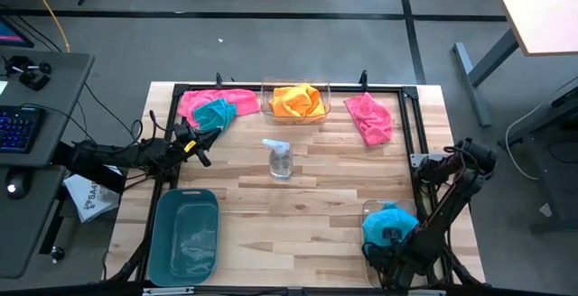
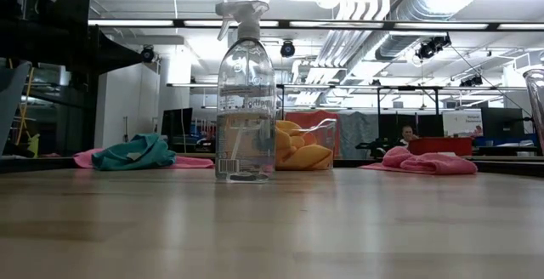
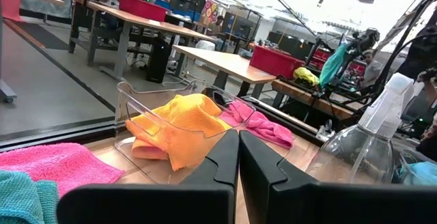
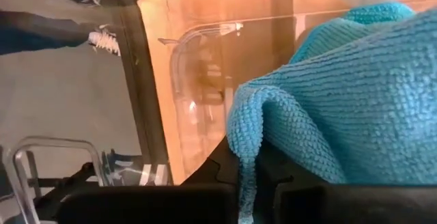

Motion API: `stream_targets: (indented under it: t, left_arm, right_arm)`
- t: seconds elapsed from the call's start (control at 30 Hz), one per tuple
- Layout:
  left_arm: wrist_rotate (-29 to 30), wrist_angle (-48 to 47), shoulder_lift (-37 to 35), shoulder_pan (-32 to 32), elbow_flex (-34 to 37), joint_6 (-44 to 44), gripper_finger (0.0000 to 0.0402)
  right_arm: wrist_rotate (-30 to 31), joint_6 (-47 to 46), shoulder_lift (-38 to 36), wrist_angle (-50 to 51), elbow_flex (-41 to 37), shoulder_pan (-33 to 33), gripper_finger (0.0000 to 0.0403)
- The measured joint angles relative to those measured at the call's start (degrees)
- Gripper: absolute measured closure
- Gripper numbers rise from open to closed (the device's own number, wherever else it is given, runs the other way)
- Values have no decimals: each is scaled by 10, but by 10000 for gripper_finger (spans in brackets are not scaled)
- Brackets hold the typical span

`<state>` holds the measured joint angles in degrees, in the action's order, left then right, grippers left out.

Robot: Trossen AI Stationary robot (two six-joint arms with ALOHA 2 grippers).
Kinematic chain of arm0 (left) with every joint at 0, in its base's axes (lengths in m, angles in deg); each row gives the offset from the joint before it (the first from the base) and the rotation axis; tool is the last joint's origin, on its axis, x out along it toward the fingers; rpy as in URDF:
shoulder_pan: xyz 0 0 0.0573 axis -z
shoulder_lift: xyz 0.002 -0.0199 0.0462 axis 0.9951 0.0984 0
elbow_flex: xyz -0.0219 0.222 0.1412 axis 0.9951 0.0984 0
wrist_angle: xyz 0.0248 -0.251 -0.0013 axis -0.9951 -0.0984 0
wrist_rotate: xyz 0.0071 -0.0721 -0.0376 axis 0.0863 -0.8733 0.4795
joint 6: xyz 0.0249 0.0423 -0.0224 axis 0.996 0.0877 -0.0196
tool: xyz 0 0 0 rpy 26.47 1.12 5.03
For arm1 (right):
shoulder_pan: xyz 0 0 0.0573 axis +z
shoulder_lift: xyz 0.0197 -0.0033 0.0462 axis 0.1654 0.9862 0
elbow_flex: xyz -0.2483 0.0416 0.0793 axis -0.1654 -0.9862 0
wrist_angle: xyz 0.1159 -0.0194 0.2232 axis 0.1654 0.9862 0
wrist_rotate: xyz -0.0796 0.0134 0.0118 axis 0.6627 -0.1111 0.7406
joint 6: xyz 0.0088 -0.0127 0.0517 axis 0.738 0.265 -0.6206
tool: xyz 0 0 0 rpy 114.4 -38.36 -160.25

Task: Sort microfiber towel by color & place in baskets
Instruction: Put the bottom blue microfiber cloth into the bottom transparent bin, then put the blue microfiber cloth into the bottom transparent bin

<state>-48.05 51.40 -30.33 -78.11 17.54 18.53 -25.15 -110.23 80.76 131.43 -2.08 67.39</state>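
From where I stand the clear plastic spray bottle (image 1: 281, 158) in the middle of the pale wooden surface (image 1: 316, 206) is the easiest marker. Near and to the right of it, at the surface's front corner, the right gripper (image 1: 390, 235) is down over a clear rectangular plastic basket (image 1: 370, 213) with a light blue microfiber towel (image 4: 355, 94) pinched between its fingers (image 4: 222, 166); a fold of the cloth hangs right through the narrow gap between them. I'd judge this is the drop-off: the towel looks to be inside the tub's walls, though from here I can't be sure how much of it rests on the bottom, so the fingers should part only once the bunch is low and centred, then lift straight up so no corner drags over the rim. Left of the bottle the left gripper (image 3: 239, 157) waits with its fingers pressed together on nothing, beside a teal towel (image 1: 213, 113) lying on a pink one (image 1: 206, 100). Behind the bottle a second clear tub (image 1: 295, 104) holds an orange towel (image 1: 298, 100); behind and to its right lies another pink towel (image 1: 369, 117), and the opaque teal basket (image 1: 185, 233) sits near-left, with nothing in it.
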Motion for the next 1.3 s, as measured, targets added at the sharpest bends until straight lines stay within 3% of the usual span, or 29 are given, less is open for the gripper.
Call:
stream_targets:
  t: [0.13, 0.27, 0.47, 0.6, 0.7, 0.8, 0.9, 1.0, 1.3]
  left_arm:
    - [0, 0, 0, 0, 0, 0, 401]
    - [0, 0, 0, 0, 0, 0, 401]
    - [0, 0, 0, 0, 0, 0, 401]
    - [0, 0, 0, 0, 0, 0, 401]
    - [0, 0, 0, 0, 0, 0, 401]
    - [0, 0, 0, 0, 0, 0, 401]
    - [0, 0, 0, 0, 0, 0, 401]
    - [0, 0, 0, 0, 0, 0, 401]
    - [0, 0, 0, 0, 0, 0, 401]
  right_arm:
    - [-29, -7, -10, 5, 0, -1, 363]
    - [-57, -16, -39, 21, 4, -1, 297]
    - [-54, 1, -117, 113, 35, 0, 188]
    - [-30, 2, -174, 141, 44, -1, 142]
    - [42, 4, -213, 139, 44, -14, 130]
    - [182, 38, -238, 138, 44, -40, 128]
    - [312, 104, -247, 137, 45, -88, 128]
    - [381, 168, -242, 124, 45, -168, 128]
    - [382, 265, -211, -77, 45, -446, 128]
